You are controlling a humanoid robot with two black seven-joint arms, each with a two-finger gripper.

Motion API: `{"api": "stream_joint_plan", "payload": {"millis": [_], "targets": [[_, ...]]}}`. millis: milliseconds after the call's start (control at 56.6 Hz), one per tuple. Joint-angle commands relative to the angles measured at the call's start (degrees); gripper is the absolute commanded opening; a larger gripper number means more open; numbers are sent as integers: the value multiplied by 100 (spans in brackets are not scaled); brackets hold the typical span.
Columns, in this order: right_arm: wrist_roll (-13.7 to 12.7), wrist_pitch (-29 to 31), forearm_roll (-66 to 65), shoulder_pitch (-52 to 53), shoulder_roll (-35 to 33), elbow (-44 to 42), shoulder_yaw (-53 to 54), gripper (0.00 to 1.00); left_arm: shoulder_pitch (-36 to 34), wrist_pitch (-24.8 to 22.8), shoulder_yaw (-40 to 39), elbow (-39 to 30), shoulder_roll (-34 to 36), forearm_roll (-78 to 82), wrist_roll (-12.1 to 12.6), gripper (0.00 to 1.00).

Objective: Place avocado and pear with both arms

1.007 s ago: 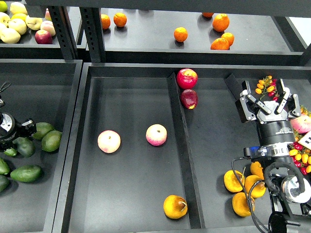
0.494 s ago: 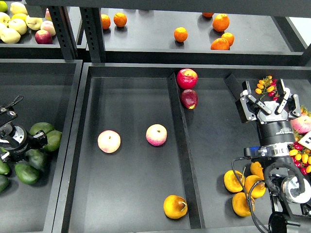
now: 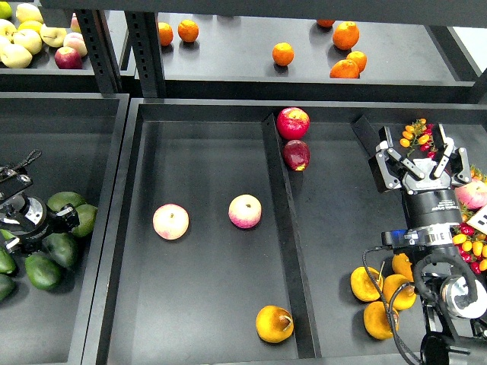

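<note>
Left pincer is low among the avocados in the left-hand bin, dark and partly end-on, so I cannot tell how wide it stands or whether it has hold of anything. An avocado lies just beside it and looks newly set down. To do this well, I judge the fingers should straddle that fruit across its short width and close gently, since the smooth skin may slip and the neighbouring avocados sit close enough to be nudged.

Right pincer hangs over the right-hand bin with its fingers spread and nothing between them, well apart from the golden fruit heaped near the bottom right. One pear lies alone at the near end of the middle tray, hard by the divider; a grip from above, clear of the stem, seems safest.

Farther back in that tray lie two peaches and, at the far end of the divider, two red apples.

Oranges are scattered on the shelf behind. Several avocados are cut off by the left edge, and the right arm's cables hide part of the golden heap.
</note>
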Motion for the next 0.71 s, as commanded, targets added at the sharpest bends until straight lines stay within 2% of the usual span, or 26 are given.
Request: {"api": "stream_joint_plan", "payload": {"millis": [0,247,336,424,494,689], "targets": [[-9,0,0,0,0,-8,-70,100,-86,0,-61,-57,34,52,-1,92],[-35,-44,-9,-26,0,-17,-439,100,-658,0,-1230,-268,956,-10,-1,93],[-52,-62,-18,-52,0,-26,-588,100,-702,0,-2081,-549,1413,-36,-1,93],[-131,-62,-18,-158,0,-26,-694,100,-649,0,-2986,-1023,1993,-36,-1,93],[-175,-62,-18,-272,0,-26,-773,100,-588,0,-3365,-1331,2441,-123,-1,94],[-378,-62,-18,-413,0,-17,-966,100,18,0,-3673,-1876,3048,-1020,-1,94]]}}
